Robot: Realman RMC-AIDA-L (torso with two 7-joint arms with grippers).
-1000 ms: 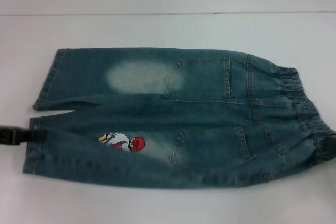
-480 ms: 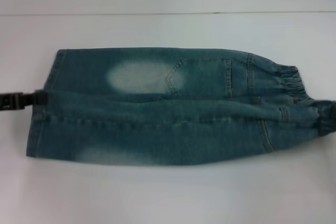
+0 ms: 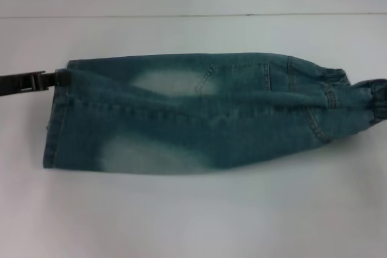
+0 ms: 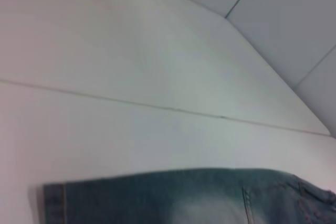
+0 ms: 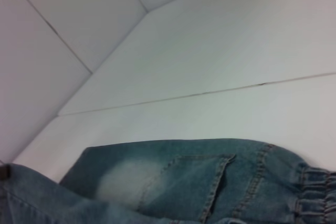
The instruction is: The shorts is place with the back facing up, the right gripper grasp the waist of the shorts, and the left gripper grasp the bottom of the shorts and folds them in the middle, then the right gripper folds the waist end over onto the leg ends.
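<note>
**Lengthwise fold nearly closed**

Across the table (image 3: 193, 222) middle, the shorts (image 3: 199, 122) lie almost doubled. My left gripper (image 3: 36, 81) pinches the hem, keeping edges aligned. At the waist (image 3: 378, 98), my right gripper is probably holding the cloth.

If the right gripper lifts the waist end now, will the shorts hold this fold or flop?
Likely flop: the shorts drape softly between the left gripper and the bunched waist. The denim looks thick, so probably heavy enough to sag. The layers probably slide little.
</note>
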